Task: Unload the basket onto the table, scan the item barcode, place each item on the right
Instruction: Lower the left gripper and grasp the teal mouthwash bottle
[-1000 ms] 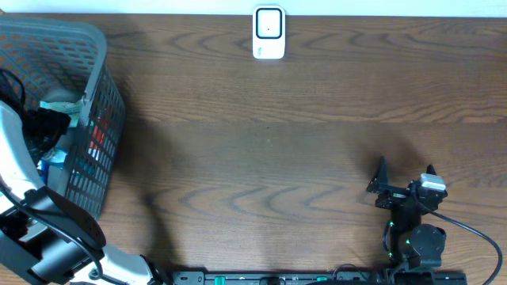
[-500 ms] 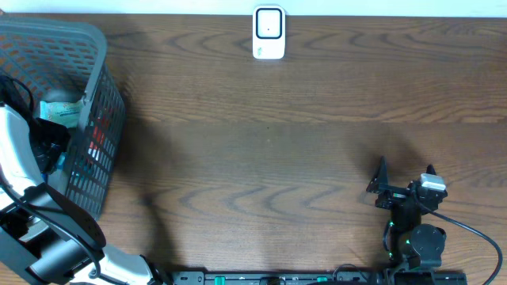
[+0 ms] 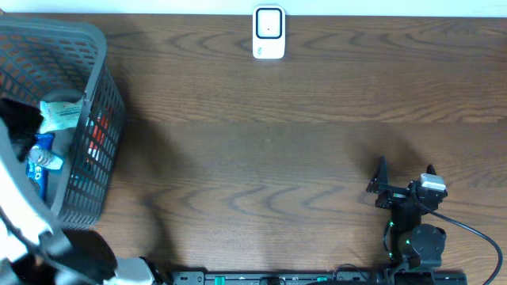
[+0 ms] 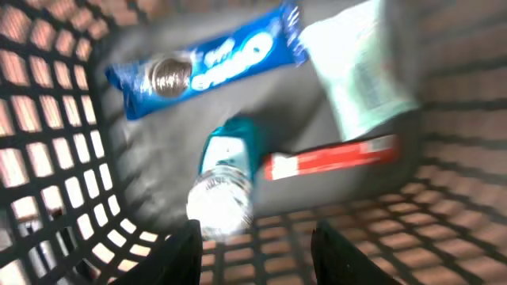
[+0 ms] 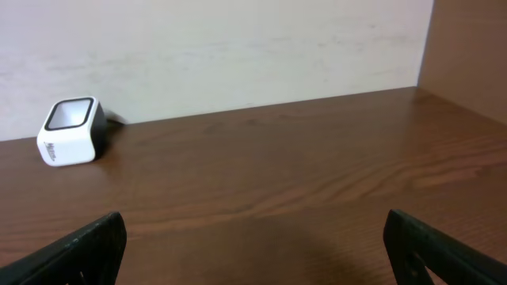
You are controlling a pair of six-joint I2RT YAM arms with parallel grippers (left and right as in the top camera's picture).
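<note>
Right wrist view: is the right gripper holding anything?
No, the right gripper is wide open with only table showing between its fingers, and the scanner sits far off by the wall.

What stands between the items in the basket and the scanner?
Only the mesh wall of the basket, on the side toward the scanner; the bottle and other items must be lifted over it. On the table beyond, nothing visible lies in the way.

The left arm (image 3: 14, 202) is white and black. The right arm (image 3: 413, 226) is black with a black cable (image 3: 475, 231).
</note>
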